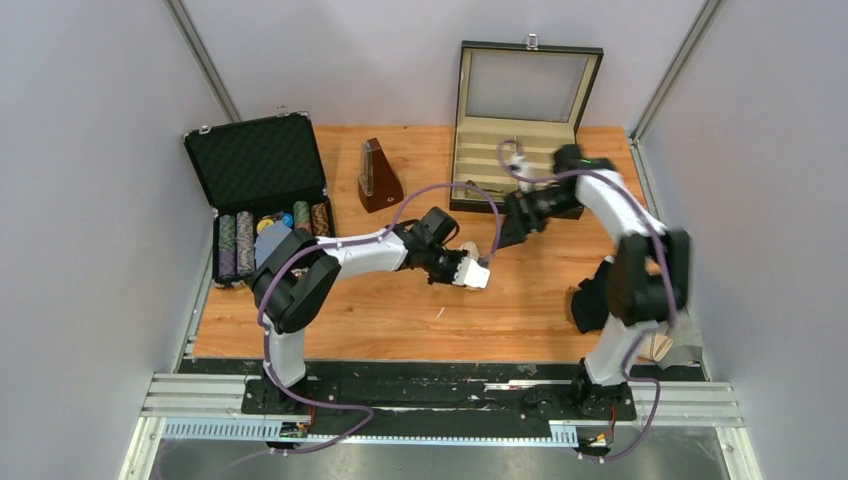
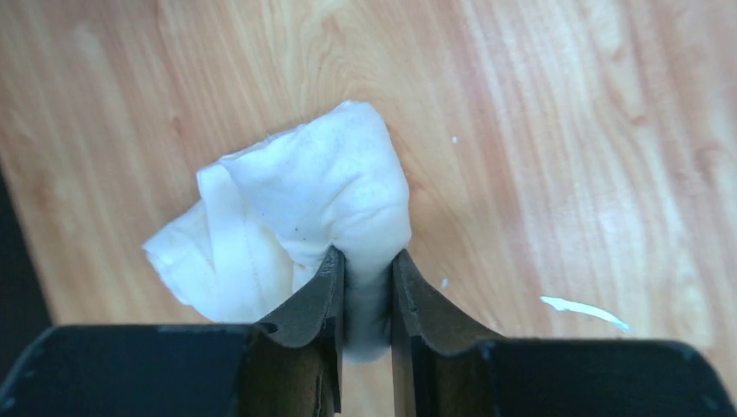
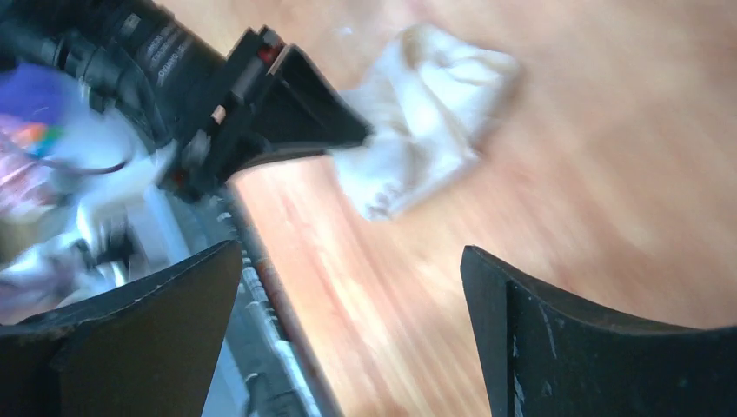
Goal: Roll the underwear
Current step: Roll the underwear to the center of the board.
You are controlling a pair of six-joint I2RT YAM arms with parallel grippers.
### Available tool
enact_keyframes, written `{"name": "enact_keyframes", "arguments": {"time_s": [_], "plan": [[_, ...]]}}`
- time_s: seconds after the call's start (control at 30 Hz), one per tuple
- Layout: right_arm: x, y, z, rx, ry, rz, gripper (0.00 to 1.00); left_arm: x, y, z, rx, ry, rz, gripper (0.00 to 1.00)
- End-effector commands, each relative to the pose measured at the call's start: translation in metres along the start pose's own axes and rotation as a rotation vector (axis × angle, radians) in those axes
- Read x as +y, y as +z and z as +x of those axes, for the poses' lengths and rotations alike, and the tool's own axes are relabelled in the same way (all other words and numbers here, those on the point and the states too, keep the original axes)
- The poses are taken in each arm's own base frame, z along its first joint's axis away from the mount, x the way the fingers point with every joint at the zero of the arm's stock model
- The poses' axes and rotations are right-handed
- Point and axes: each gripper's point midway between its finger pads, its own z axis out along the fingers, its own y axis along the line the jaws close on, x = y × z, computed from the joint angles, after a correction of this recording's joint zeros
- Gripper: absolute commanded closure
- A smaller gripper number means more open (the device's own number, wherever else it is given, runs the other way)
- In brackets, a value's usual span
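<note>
Left jaws pinching cream underwear (image 2: 322, 191), wooden table (image 2: 565, 130)

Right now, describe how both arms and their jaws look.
The left arm and right arm match: white shell segments between bulky black joints. A purple cable loops along each. The jaws are matt black plates whose inner faces curve apart toward the base.

The right hand (image 3: 352, 250) gapes wide over the blurred table (image 3: 608, 200); the left hand (image 3: 352, 137) pinches the cream underwear (image 3: 434, 104).
</note>
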Motion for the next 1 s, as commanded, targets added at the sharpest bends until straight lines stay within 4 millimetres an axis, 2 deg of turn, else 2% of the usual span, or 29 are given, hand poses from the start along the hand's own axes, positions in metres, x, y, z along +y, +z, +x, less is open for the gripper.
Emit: {"name": "enact_keyframes", "arguments": {"time_s": [0.0,0.03,0.07,0.1,0.13,0.17,0.2,0.23,0.27,0.37,0.47,0.57,0.67,0.97], "plan": [[0.012,-0.105,-0.030,-0.449,-0.419,0.383,0.00,-0.111,-0.009,-0.004,-0.092,-0.478,0.468,0.97],[0.006,-0.109,-0.013,-0.491,-0.517,0.476,0.00,-0.116,-0.012,-0.015,-0.139,-0.511,0.514,0.97],[0.008,-0.107,0.001,-0.513,-0.617,0.533,0.00,-0.119,-0.011,-0.016,-0.165,-0.541,0.551,0.96],[0.016,-0.103,0.010,-0.544,-0.754,0.564,0.00,-0.121,-0.018,-0.031,-0.234,-0.589,0.611,0.96],[0.025,-0.093,0.025,-0.542,-0.846,0.564,0.00,-0.123,-0.016,-0.029,-0.256,-0.631,0.647,0.95],[0.030,-0.083,0.042,-0.533,-0.906,0.556,0.00,-0.118,-0.024,-0.041,-0.312,-0.672,0.686,0.95],[0.041,-0.066,0.056,-0.511,-0.979,0.515,0.00,-0.112,-0.020,-0.043,-0.333,-0.692,0.708,0.95],[0.049,-0.053,0.068,-0.491,-1.040,0.477,0.00,-0.115,-0.026,-0.048,-0.353,-0.740,0.751,0.95],[0.058,-0.041,0.077,-0.474,-1.099,0.440,0.02,-0.111,-0.021,-0.047,-0.359,-0.757,0.765,0.95],[0.073,-0.009,0.093,-0.394,-1.195,0.354,0.10,-0.110,-0.024,-0.049,-0.375,-0.834,0.821,0.95],[0.082,0.022,0.102,-0.300,-1.230,0.257,0.19,-0.106,-0.021,-0.045,-0.379,-0.889,0.842,0.94],[0.083,0.047,0.103,-0.239,-1.229,0.186,0.20,-0.103,-0.017,-0.040,-0.373,-0.945,0.849,0.94],[0.082,0.060,0.098,-0.214,-1.245,0.158,0.19,-0.099,-0.015,-0.037,-0.365,-0.978,0.845,0.94],[0.072,0.086,0.083,-0.151,-1.126,0.095,0.26,-0.090,-0.008,-0.032,-0.353,-1.019,0.814,0.93]]}}
